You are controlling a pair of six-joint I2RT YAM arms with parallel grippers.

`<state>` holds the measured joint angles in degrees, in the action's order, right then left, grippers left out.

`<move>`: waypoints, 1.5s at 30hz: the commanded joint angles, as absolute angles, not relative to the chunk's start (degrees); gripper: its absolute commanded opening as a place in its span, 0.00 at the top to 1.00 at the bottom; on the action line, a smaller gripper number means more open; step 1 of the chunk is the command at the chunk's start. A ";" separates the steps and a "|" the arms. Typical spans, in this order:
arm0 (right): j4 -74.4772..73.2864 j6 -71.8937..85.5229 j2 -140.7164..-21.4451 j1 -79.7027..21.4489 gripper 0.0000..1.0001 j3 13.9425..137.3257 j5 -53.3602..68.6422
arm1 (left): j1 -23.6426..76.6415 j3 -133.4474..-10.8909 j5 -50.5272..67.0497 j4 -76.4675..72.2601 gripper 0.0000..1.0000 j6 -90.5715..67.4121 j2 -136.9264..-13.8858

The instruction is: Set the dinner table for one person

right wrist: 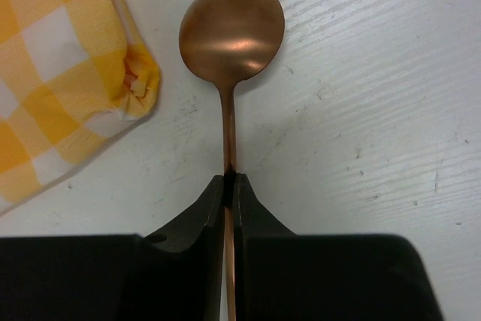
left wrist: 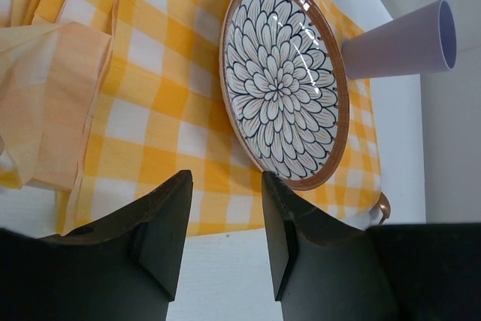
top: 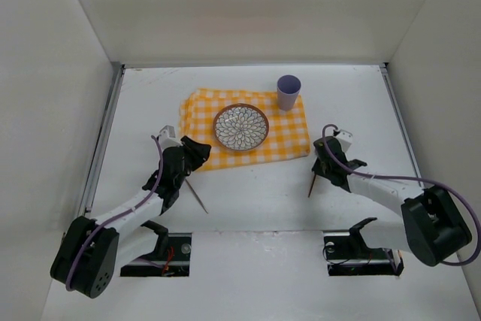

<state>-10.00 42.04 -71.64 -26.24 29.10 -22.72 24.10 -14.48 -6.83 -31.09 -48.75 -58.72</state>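
Observation:
An orange-yellow-and-white checked place mat (top: pixel 282 137) lies on the white tabletop (top: pixel 255 201). A flower-patterned plate (top: pixel 240 126) with a brown rim sits on it, and a lilac cup (top: pixel 288 92) stands at its far right corner. My right gripper (top: pixel 322 165) is shut on the handle of a copper spoon (right wrist: pixel 231 28). The spoon's bowl is just right of the mat's corner (right wrist: pixel 135 84). My left gripper (top: pixel 200 150) is open and empty at the mat's near left edge. In its wrist view the plate (left wrist: pixel 282 80) and the cup (left wrist: pixel 398 39) lie ahead of its fingers (left wrist: pixel 161 231).
A thin dark utensil (top: pixel 197 195) lies on the table just right of my left arm. The mat's left part is folded over (left wrist: pixel 45 103). White walls close in the table on three sides. A metal rail (top: pixel 101 140) runs along the left edge.

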 commanded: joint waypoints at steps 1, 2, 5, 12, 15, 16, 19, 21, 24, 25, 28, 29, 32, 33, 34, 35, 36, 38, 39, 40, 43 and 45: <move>-9.66 41.13 -68.04 -26.23 0.94 30.85 -23.73 | 24.12 -14.41 -6.15 -34.36 0.60 -49.31 -58.89; -10.80 41.13 -66.98 -26.23 0.94 31.28 -23.82 | 24.12 -14.41 -6.24 -34.37 0.60 -49.22 -58.89; -14.40 39.56 -63.47 -27.02 0.94 33.65 -24.61 | 23.51 -14.33 -5.89 -34.37 0.60 -49.39 -59.24; -16.35 32.09 -63.35 -35.36 0.93 43.84 -20.75 | 23.42 -14.41 -5.80 -34.98 0.60 -49.39 -60.12; -13.90 29.45 -69.41 -38.71 0.93 48.50 -19.25 | 23.86 -14.33 -6.06 -34.98 0.60 -49.22 -59.15; -12.84 28.75 -71.43 -39.15 0.93 49.65 -18.81 | 23.86 -14.24 -6.33 -34.98 0.60 -48.96 -58.98; -9.59 26.73 -77.59 -39.33 0.93 52.72 -16.27 | 23.25 -14.24 -5.89 -34.89 0.60 -49.39 -59.50; -8.09 25.76 -81.02 -38.63 0.93 54.48 -14.68 | 23.24 -14.24 -5.63 -34.98 0.60 -49.31 -59.24; -7.21 24.79 -86.03 -36.44 0.94 57.82 -12.92 | 23.51 -14.24 -6.07 -34.98 0.60 -49.13 -59.67; -7.12 24.52 -87.52 -35.82 0.94 58.96 -12.75 | 23.25 -14.24 -5.72 -34.98 0.60 -49.39 -59.85; -6.59 23.82 -92.01 -34.06 0.94 61.95 -12.74 | 23.33 -14.24 -5.45 -34.98 0.60 -49.31 -59.42; -6.59 23.82 -93.33 -33.53 0.94 62.83 -12.66 | 23.51 -14.24 -5.71 -34.98 0.60 -49.13 -59.33; -6.42 23.38 -97.28 -32.13 0.93 65.30 -12.39 | 22.98 -14.24 -5.45 -34.98 0.60 -49.39 -59.76; -6.24 23.20 -98.43 -31.69 0.93 65.91 -12.48 | 22.81 -14.24 -5.28 -34.89 0.60 -49.39 -59.68; -6.07 23.12 -99.48 -31.33 0.93 66.35 -12.65 | 22.81 -14.24 -5.27 -34.98 0.60 -49.39 -59.33; -6.06 23.12 -100.45 -30.98 0.93 66.88 -12.66 | 23.07 -14.24 -5.71 -34.98 0.60 -49.22 -59.15; -6.06 23.03 -101.15 -30.81 0.93 67.41 -12.48 | 23.16 -14.15 -6.06 -34.89 0.60 -48.96 -58.98; -5.98 22.42 -102.65 -30.72 0.93 68.72 -12.48 | 22.72 -14.06 -6.07 -34.81 0.60 -49.13 -59.15; -6.06 21.98 -103.44 -30.63 0.93 69.43 -12.57 | 22.63 -14.06 -5.80 -34.80 0.60 -49.22 -59.32; -6.41 21.80 -104.23 -30.45 0.93 70.22 -12.57 | 22.63 -14.06 -5.80 -34.89 0.60 -49.22 -59.33; -7.12 21.71 -105.82 -29.93 0.93 72.06 -12.57 | 23.07 -14.15 -6.33 -34.98 0.60 -48.96 -59.85; -7.56 21.71 -106.61 -29.49 0.93 72.77 -12.48 | 22.54 -14.15 -5.80 -34.98 0.60 -49.13 -60.38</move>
<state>-9.58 22.65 -106.34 -30.37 69.10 -12.56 23.07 -14.48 -6.02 -31.94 -48.97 -60.16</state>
